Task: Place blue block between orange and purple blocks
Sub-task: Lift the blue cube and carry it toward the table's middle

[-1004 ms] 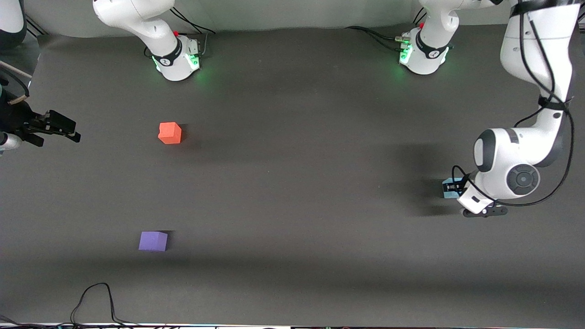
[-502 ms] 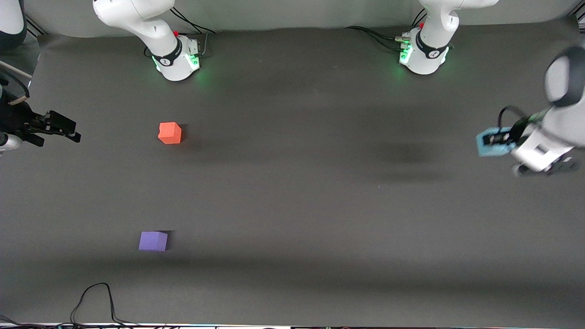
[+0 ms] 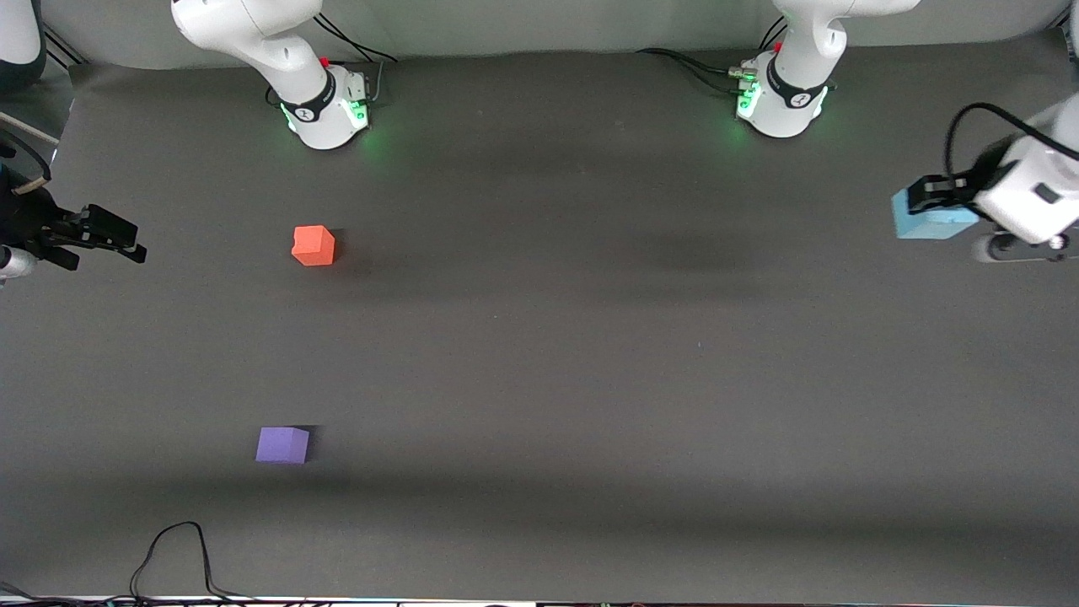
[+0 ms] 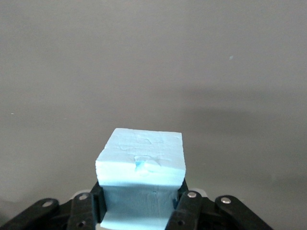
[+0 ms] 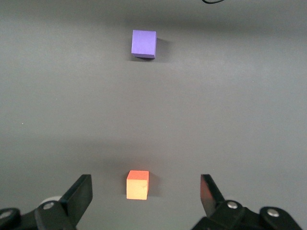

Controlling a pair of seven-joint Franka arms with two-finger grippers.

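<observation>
The blue block [image 3: 926,224] is a light sky-blue cube held in my left gripper [image 3: 934,201], up in the air over the left arm's end of the table. In the left wrist view the fingers [image 4: 188,205] press on both sides of the blue block [image 4: 141,158]. The orange block [image 3: 314,245] and the purple block [image 3: 282,444] sit on the dark mat toward the right arm's end, the purple one nearer the front camera. My right gripper [image 3: 105,236] is open and empty, held high at that end; its wrist view shows the orange block [image 5: 137,184] and purple block [image 5: 144,43] below.
The two arm bases [image 3: 324,110] [image 3: 780,101] stand at the table's back edge. A black cable [image 3: 177,548] loops on the mat near the front edge at the right arm's end. The grey mat [image 3: 548,337] between the blocks is bare.
My left gripper has lifted the blue block off the mat and carried it up toward the left arm's end of the table. The right arm has not moved.
</observation>
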